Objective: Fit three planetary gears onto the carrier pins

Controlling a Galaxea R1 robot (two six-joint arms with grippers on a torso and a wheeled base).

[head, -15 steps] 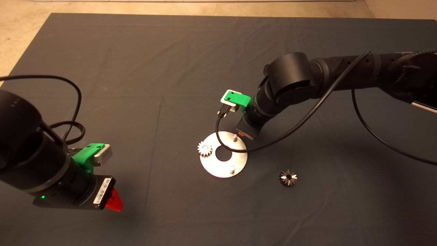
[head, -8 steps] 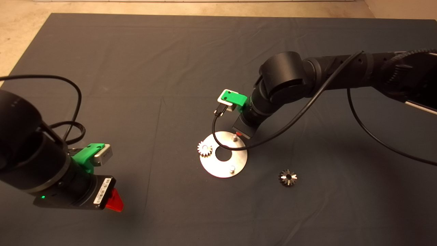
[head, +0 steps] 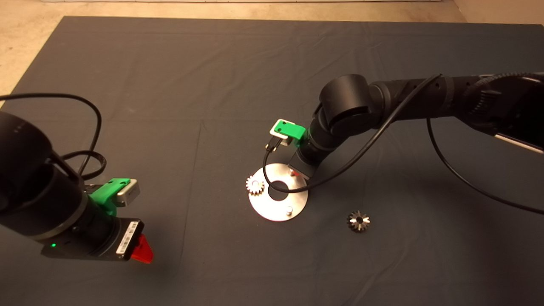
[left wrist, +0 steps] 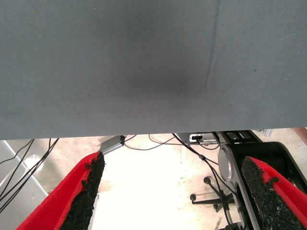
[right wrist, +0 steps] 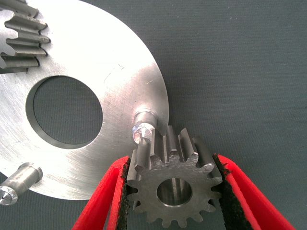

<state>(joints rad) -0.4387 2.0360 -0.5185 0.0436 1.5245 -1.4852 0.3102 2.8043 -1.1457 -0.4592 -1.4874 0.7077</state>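
Observation:
The round silver plate (head: 267, 208) lies mid-mat, and one planetary gear (head: 255, 185) sits on its left carrier pin. The near pin (head: 289, 210) is bare. My right gripper (head: 294, 172) hangs over the plate's far edge, shut on a second gear (right wrist: 172, 184). That gear hangs tilted just beside the far pin (right wrist: 144, 125), its hole off the pin. The right wrist view also shows the plate (right wrist: 110, 57), the seated gear (right wrist: 19, 36) and the bare pin (right wrist: 19, 179). A third gear (head: 358, 221) lies loose on the mat to the plate's right. My left gripper (head: 142, 250) is parked at the lower left, open (left wrist: 175, 163) and empty.
The right arm's black cable (head: 272, 187) loops over the plate's central hole. The left wrist view looks past the mat's edge (left wrist: 144, 132) at floor cables and a chair base (left wrist: 211, 196).
My right gripper has come down slightly with its gear, still beside the far pin. The left arm has not moved.

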